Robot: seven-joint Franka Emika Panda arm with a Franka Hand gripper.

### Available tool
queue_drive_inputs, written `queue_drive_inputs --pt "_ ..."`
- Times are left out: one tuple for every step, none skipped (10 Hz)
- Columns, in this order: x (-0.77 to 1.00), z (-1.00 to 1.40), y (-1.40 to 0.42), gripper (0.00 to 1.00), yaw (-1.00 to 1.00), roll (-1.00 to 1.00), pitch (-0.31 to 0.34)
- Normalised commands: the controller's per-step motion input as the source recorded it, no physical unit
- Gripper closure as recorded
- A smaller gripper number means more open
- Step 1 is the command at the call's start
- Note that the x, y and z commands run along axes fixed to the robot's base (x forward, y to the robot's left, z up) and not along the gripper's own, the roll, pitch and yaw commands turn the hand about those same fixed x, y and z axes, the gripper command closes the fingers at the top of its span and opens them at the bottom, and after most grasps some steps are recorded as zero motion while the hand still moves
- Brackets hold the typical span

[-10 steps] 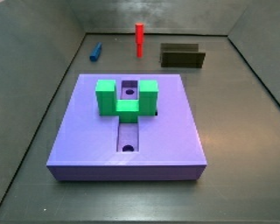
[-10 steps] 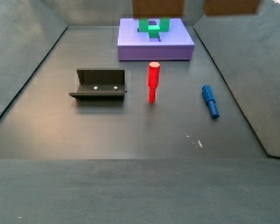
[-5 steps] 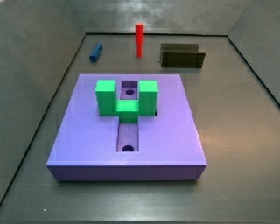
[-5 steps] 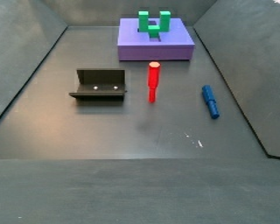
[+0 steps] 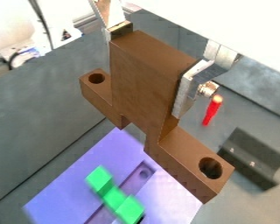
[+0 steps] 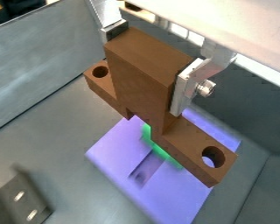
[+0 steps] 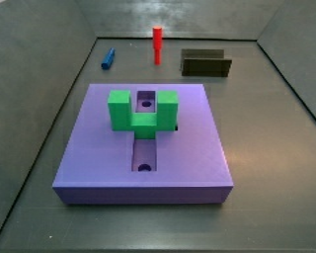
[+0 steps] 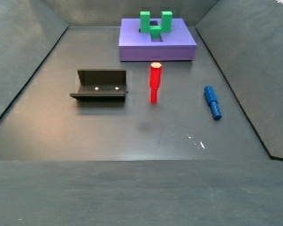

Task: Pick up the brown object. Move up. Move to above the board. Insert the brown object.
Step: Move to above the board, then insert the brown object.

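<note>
My gripper is shut on the brown object, a brown block with a tall centre and two holed side lugs; it also shows in a wrist view. It hangs high above the purple board, also seen in a wrist view. A green U-shaped piece sits in the board's slot. Gripper and brown object are out of view in both side views. The board shows in both side views.
A red peg stands upright mid-floor, a blue peg lies beside it, and the dark fixture stands on the floor. They also show in a side view: red peg, blue peg, fixture. Walls enclose the floor.
The brown object, at the upper edge of a side view one second ago, has moved sideways out of both side views. Nothing on the floor has moved.
</note>
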Motion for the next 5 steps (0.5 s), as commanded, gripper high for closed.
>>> queue_drive_inputs --pt "0.14 0.07 -0.39 1.00 0.01 0.01 0.153" --pt "0.07 0.04 -0.20 1.00 0.01 0.01 0.098" --pt "0.00 0.00 0.03 1.00 0.00 -0.04 0.000" --pt "0.05 -0.12 -0.10 1.00 -0.34 0.03 0.000" --pt "-0.07 -0.24 -0.20 1.00 -0.70 -0.06 -0.226"
